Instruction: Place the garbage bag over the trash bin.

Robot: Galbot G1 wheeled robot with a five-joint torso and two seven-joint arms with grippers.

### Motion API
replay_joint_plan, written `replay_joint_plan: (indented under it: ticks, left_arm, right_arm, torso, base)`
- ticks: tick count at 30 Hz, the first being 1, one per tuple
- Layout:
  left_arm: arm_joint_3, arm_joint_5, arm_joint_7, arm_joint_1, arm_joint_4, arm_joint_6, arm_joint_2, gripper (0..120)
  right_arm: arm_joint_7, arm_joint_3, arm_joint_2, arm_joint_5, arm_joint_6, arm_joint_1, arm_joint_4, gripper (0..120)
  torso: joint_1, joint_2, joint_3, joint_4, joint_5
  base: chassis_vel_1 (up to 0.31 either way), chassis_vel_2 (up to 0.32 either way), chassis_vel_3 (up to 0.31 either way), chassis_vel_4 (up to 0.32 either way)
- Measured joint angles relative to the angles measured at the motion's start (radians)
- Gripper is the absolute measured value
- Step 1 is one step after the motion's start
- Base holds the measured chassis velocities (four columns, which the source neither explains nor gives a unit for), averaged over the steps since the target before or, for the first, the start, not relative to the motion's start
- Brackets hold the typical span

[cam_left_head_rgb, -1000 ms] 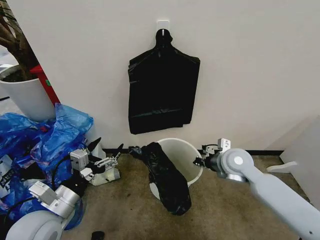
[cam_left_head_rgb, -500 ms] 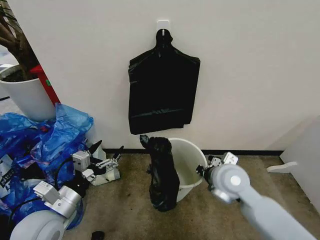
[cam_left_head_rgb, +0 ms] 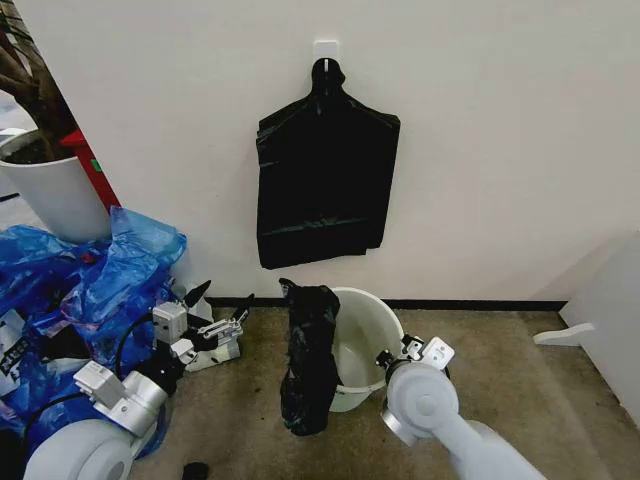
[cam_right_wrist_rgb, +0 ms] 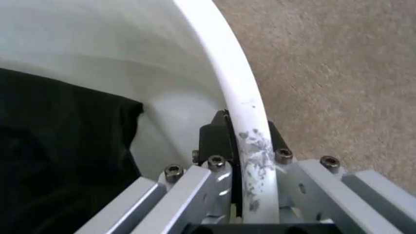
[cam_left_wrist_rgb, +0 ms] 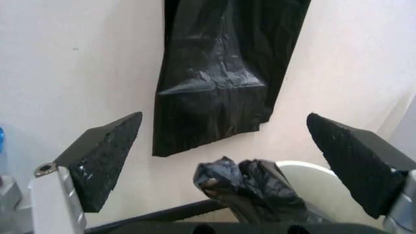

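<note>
The cream-white trash bin [cam_left_head_rgb: 362, 340] stands on the carpet below the wall. The black garbage bag [cam_left_head_rgb: 308, 360] hangs bunched over the bin's left rim and down its outside; part of the bag [cam_right_wrist_rgb: 58, 161] lies inside. My right gripper [cam_left_head_rgb: 388, 357] is at the bin's right rim. In the right wrist view, this gripper [cam_right_wrist_rgb: 244, 141] is shut on the rim [cam_right_wrist_rgb: 237, 107], one finger on each side of it. My left gripper [cam_left_head_rgb: 218, 318] is open, raised above the floor left of the bin. In the left wrist view, its gripper [cam_left_wrist_rgb: 224, 119] faces the bag [cam_left_wrist_rgb: 247, 185].
A flat black bundle [cam_left_head_rgb: 325, 180] hangs from a wall hook above the bin. Blue plastic bags [cam_left_head_rgb: 90, 280] are piled at the left, beside a large white plant pot [cam_left_head_rgb: 45, 190]. A white object [cam_left_head_rgb: 562, 335] lies at the right by a grey panel.
My right arm has drawn back toward me, shifting the bin along the floor. The bag has swung from the bin's front to hang down its left side. The left gripper barely moved.
</note>
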Motion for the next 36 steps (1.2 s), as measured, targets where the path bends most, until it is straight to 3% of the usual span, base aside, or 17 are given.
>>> replay_joint_plan:
  ticks: [13,18,20,21,24,27,30,31,32,36]
  left_arm:
    - [-0.018,0.003,0.008,0.023,-0.029,-0.003,-0.003,100]
    - [-0.021,0.002,0.011,0.025,-0.036,-0.003,0.0,100]
    - [-0.022,0.002,0.011,0.025,-0.036,-0.004,0.0,100]
    - [-0.027,-0.001,0.011,0.028,-0.041,-0.005,0.001,100]
    - [-0.033,-0.004,0.013,0.032,-0.047,-0.008,-0.001,100]
    - [-0.038,-0.008,0.015,0.034,-0.051,-0.01,-0.004,100]
    - [-0.046,-0.015,0.015,0.034,-0.052,-0.011,-0.006,100]
    - [-0.054,-0.021,0.015,0.035,-0.046,-0.011,-0.007,100]
    - [-0.067,-0.026,0.019,0.039,-0.038,-0.011,-0.003,100]
    - [-0.102,-0.036,0.05,0.053,-0.011,-0.011,0.006,100]
  right_arm:
    - [-0.05,-0.001,0.01,-0.015,-0.052,-0.015,-0.043,4]
    - [-0.05,-0.002,-0.006,-0.019,-0.053,-0.013,-0.027,22]
    - [-0.05,-0.001,-0.007,-0.019,-0.053,-0.013,-0.026,23]
    - [-0.048,-0.004,-0.022,-0.02,-0.053,-0.016,-0.001,33]
    - [-0.054,0.0,-0.05,-0.048,-0.053,-0.035,0.035,45]
    - [-0.094,0.012,-0.084,-0.136,-0.061,-0.075,0.071,53]
    - [-0.181,0.019,-0.141,-0.306,-0.09,-0.143,0.129,62]
    - [-0.237,0.014,-0.17,-0.441,-0.104,-0.174,0.166,70]
    - [-0.277,0.004,-0.178,-0.538,-0.108,-0.182,0.182,75]
    - [-0.378,-0.008,-0.188,-0.68,-0.132,-0.184,0.212,84]
  torso:
    - [0.0,0.0,0.0,-0.0001,0.0]
    - [0.0,0.0,0.0,-0.0001,0.0]
    - [0.0,0.0,0.0,-0.0001,0.0]
    - [0.0,0.0,0.0,-0.0001,0.0001]
    - [0.0,0.0,0.0,0.0003,0.0003]
    - [0.0,0.0,0.0,0.0003,0.0]
    - [0.0,0.0,0.0,-0.0006,0.0002]
    - [0.0,0.0,0.0,-0.0006,0.0001]
    - [0.0,0.0,0.0,-0.0003,0.0001]
    - [0.0,0.0,0.0,0.0001,0.0003]
  base:
    - [0.0,0.0,0.0,0.0]
    - [0.0,0.0,0.0,0.0]
    - [0.0,0.0,0.0,0.0]
    - [0.0,0.0,0.0,0.0]
    - [0.0,0.0,0.0,0.0]
    - [0.0,0.0,0.0,0.0]
    - [0.0,0.0,0.0,0.0]
    - [0.0,0.0,0.0,0.0]
    - [0.0,0.0,0.0,0.0]
    - [0.0,0.0,0.0,0.0]
